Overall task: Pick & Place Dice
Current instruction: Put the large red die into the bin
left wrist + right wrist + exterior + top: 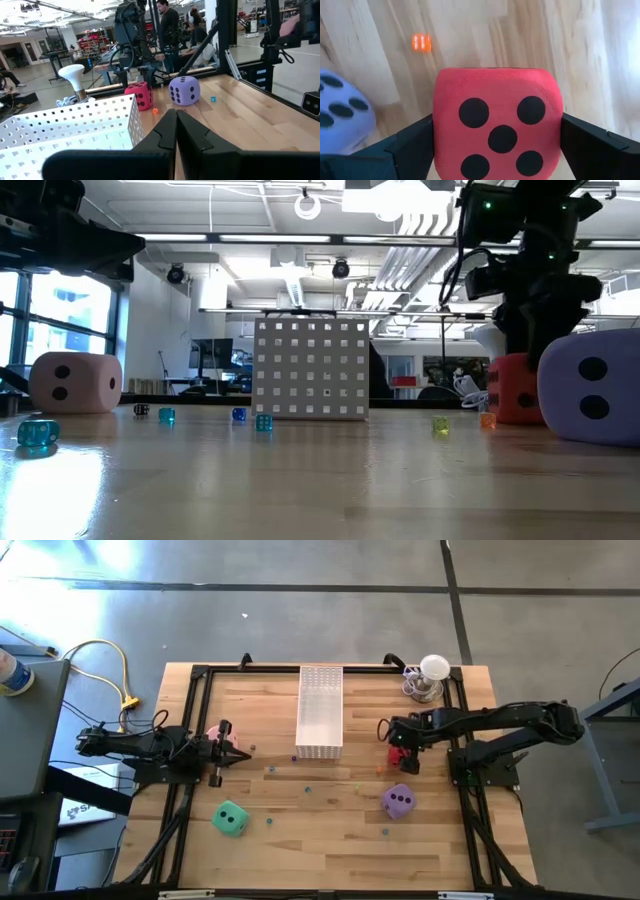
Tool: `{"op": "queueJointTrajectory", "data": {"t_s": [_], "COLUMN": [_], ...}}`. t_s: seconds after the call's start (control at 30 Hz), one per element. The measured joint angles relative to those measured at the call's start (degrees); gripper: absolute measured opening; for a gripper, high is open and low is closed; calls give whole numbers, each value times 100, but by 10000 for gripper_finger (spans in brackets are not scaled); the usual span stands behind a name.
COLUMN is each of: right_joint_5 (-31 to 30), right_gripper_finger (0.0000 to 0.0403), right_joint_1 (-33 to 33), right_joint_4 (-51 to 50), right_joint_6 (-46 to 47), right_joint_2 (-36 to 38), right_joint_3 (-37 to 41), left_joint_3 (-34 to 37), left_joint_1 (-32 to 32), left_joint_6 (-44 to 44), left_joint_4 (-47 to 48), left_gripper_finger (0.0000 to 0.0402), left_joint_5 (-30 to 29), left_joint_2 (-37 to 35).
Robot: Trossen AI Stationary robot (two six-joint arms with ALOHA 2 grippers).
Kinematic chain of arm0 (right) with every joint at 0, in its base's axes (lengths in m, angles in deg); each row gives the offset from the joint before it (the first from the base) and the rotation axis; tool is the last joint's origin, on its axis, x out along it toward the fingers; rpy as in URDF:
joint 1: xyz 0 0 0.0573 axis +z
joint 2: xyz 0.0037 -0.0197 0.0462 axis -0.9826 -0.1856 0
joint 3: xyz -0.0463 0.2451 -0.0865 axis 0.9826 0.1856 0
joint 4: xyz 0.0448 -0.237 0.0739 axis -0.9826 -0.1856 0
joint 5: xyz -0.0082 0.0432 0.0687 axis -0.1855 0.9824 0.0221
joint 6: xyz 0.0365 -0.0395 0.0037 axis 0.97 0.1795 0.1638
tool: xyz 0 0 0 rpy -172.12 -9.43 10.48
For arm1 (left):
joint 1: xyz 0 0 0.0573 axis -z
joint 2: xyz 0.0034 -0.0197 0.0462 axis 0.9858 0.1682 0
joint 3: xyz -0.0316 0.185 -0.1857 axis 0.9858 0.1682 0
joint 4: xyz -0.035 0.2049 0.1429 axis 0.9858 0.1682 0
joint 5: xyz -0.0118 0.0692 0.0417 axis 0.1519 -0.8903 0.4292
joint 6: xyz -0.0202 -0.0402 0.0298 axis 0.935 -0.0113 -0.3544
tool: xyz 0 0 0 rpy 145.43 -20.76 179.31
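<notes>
A: Right gripper (497, 145) — where, and how do its fingers stand?

B: Down over the red die (497, 125) on the table's (330, 830) right half, near the right rail. One dark finger on each side of the cube, set wide and right against its flanks. Whether they press on it I cannot tell; the die sits on the wood.

A: Which way does the die face?

B: Five-pip face toward the wrist camera. It is a cube, so no long axis. In the left wrist view a six shows on the side face of that die (140, 95).

A: Others?

B: Purple die (399, 801) just beside the red one, toward the front edge, apart from it, three pips up. Green die (231, 818) front left, well apart. Pink die (213, 732) at the left rail, close to the left gripper (243, 753).

A: Left gripper?

B: Fingers pressed together, holding nothing — it hangs left of the white perforated tray (321, 710), pointing right. A small orange die (421, 42) lies near the red one.
</notes>
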Motion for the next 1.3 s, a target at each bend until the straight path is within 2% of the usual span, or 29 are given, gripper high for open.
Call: {"op": "queueJointTrajectory", "data": {"t_s": [0.17, 0.33, 0.57, 0.73, 0.83, 1.0, 1.3], "right_joint_5": [169, 122, 464, 108, -50, 127, 93], "right_gripper_finger": [350, 352, 350, 359, 360, 361, 361], "right_joint_1": [53, 46, 267, 348, 183, -317, -1064], "right_joint_4": [700, 883, 962, 1374, 1593, 1601, 1442], "right_joint_6": [-261, -509, -1107, -2017, -2501, -2953, -2967], "right_joint_2": [70, 95, 84, -16, -387, -1391, -2954], "right_joint_3": [-5, -352, -1446, -2310, -2790, -3604, -4714], "left_joint_3": [-1, 0, -1, -1, -1, -1, 0], "left_joint_1": [0, 0, 0, 0, 2, 2, 2], "left_joint_6": [0, 0, -1, -25, -44, 32, 262], "left_joint_4": [-18, -55, -51, -81, -168, -223, -221], "left_gripper_finger": [2, 2, 2, 2, 2, 2, 2], "left_joint_5": [0, 0, 0, 0, 0, 0, 0], "left_joint_2": [-1, -1, 0, 1, -1, -2, -1]}}
